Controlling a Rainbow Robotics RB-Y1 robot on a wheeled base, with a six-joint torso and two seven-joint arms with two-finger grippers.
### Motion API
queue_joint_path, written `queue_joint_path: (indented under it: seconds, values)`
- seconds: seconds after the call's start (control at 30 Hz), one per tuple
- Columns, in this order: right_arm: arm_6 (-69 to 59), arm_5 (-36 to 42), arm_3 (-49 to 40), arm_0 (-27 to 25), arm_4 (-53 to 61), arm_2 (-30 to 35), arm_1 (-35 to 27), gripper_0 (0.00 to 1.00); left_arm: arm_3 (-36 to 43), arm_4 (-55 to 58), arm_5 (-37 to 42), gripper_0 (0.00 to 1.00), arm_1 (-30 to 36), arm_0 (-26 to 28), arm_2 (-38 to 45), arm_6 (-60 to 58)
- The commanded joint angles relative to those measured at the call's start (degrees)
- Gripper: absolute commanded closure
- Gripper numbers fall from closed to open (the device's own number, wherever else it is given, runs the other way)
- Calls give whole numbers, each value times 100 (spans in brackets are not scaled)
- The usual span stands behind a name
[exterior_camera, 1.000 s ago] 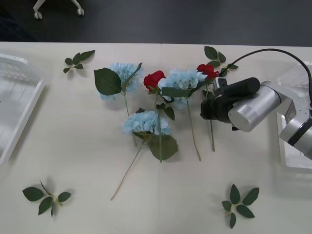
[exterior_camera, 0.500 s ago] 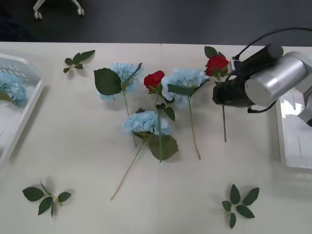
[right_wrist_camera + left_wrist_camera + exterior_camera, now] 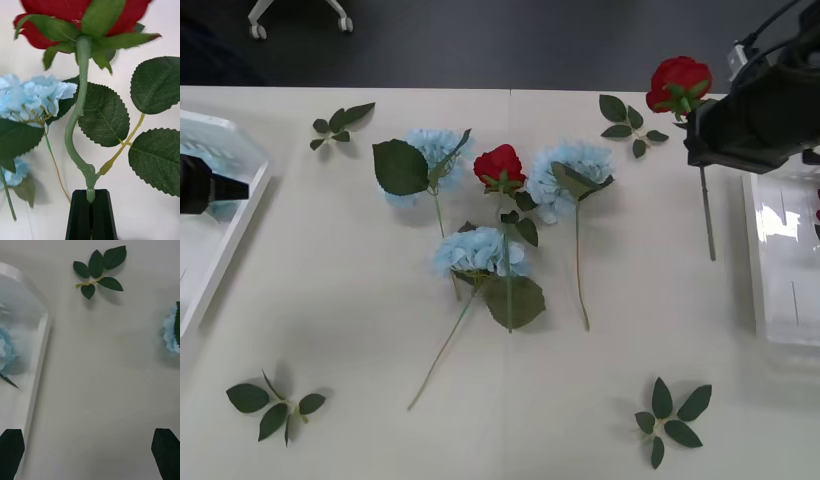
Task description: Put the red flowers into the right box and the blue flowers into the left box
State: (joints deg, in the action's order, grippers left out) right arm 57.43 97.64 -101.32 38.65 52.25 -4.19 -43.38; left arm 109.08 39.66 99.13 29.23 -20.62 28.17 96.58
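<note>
My right gripper [image 3: 696,135] is raised at the far right, shut on the stem of a red flower [image 3: 679,80] whose stem hangs down beside the right box [image 3: 764,300]. In the right wrist view its black fingers [image 3: 80,213] clamp the green stem below the red flower's bloom [image 3: 67,15]. Another red flower [image 3: 500,162] lies mid-table among three blue flowers [image 3: 435,150] [image 3: 575,170] [image 3: 478,250]. My left gripper [image 3: 205,185] hovers open over the left box [image 3: 225,245]; the left box's rim [image 3: 35,363] encloses a blue flower [image 3: 5,348].
Loose green leaf sprigs lie at the far left [image 3: 340,122], far right [image 3: 630,125], near left [image 3: 275,400] and near right [image 3: 670,415]. The table's far edge runs along the top, with dark floor beyond.
My right gripper has lifted the red flower off the table and carried it up and rightward toward the right box. My left gripper has come into view over the left box.
</note>
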Motion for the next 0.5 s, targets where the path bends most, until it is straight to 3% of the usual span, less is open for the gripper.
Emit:
queue_joint_path:
  seconds: [0.03,0.13,0.33,0.5]
  values:
    - [796,554,-327,151,181,559,-399,100,773,-468,9,0,-383,146,-514,-1010]
    - [1148,861,-353,142,207,884,-698,100,1072,-820,9,0,-743,163,-839,-1440]
    - [1798,844,-230,46,84,902,-1419,100,1247,-1435,-70,0,-1253,146,-1446,-1880]
    - [2176,527,-107,-508,110,1016,-1964,100,1221,-2059,-245,0,-1481,84,-2105,-2355]
